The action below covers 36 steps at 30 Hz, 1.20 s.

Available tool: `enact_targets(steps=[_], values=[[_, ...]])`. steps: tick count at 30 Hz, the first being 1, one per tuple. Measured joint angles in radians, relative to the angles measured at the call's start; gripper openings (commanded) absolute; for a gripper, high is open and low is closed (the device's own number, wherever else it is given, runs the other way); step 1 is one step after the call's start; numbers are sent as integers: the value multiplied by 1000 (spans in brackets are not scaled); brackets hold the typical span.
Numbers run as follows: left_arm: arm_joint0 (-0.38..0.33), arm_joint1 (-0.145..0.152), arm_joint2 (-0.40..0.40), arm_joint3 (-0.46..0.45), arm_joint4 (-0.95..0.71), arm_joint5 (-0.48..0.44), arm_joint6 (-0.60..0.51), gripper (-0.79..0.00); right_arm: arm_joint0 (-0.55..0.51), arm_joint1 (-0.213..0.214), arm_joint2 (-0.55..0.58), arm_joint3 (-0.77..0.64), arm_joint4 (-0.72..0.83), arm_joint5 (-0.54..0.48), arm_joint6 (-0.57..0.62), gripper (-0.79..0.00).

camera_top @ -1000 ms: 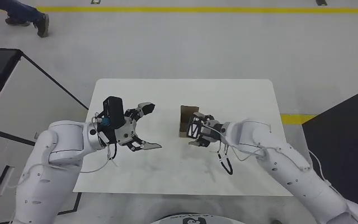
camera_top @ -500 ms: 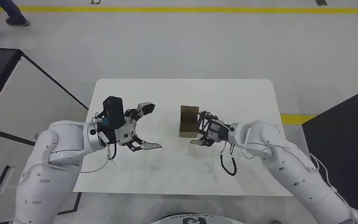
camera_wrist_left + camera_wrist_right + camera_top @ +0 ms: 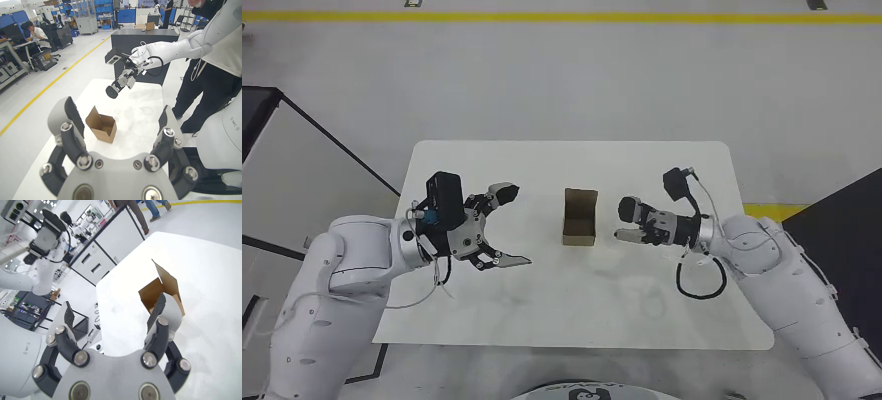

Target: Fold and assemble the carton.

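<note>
While left jaws and right jaws stand apart, empty, either side of it, carton (image 3: 579, 217) sits upright on counter (image 3: 662, 170), flap raised. Likely next: fold that flap shut.

Robotics lab: blue bin shelves (image 3: 103, 8), desks (image 3: 20, 43), yellow floor line (image 3: 542, 17)

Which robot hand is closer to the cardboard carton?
The right. The right gripper hangs just beside the open carton, not touching it. The left gripper is farther off on the carton's opposite side.
</note>
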State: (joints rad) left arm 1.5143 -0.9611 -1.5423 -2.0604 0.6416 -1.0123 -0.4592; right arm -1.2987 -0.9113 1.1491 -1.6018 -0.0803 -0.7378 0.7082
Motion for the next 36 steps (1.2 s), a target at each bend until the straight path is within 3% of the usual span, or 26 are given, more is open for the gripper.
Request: enact_targets(steps=[3,6,11,12,13,14,17,22,26,29,32,36], values=[[0,0,0,0,0,0,0,0,0,0,0,0,-44,0,-1,0],[4,0,22,10,-7,32,-9,0,-3,-5,-20,23,10,34,3,0],[-40,-3,146,67,-104,139,-95,0,43,-10,-38,99,166,166,90,0],[-56,-4,169,80,-126,152,-109,-483,49,-11,-39,108,180,177,99,-18],[-71,-5,190,95,-147,166,-121,-785,54,-12,-41,118,188,185,107,-434],[-91,-7,212,117,-175,187,-132,-785,61,-13,-43,132,192,191,112,-785],[-132,-6,226,135,-179,223,-167,-785,66,-14,-43,141,189,193,111,-785],[-126,-6,226,135,-168,225,-169,-785,66,-14,-43,140,189,193,110,-785],[-145,-16,293,175,-103,395,-237,-785,69,-21,-65,158,166,269,85,-785],[-205,-33,382,240,-216,514,-277,-785,92,-32,-96,187,172,324,84,-785],[-266,-52,458,314,-306,592,-289,-785,116,-44,-126,226,184,346,88,-785],[-313,-65,502,373,-352,651,-307,-785,136,-54,-150,261,206,366,104,-785]])
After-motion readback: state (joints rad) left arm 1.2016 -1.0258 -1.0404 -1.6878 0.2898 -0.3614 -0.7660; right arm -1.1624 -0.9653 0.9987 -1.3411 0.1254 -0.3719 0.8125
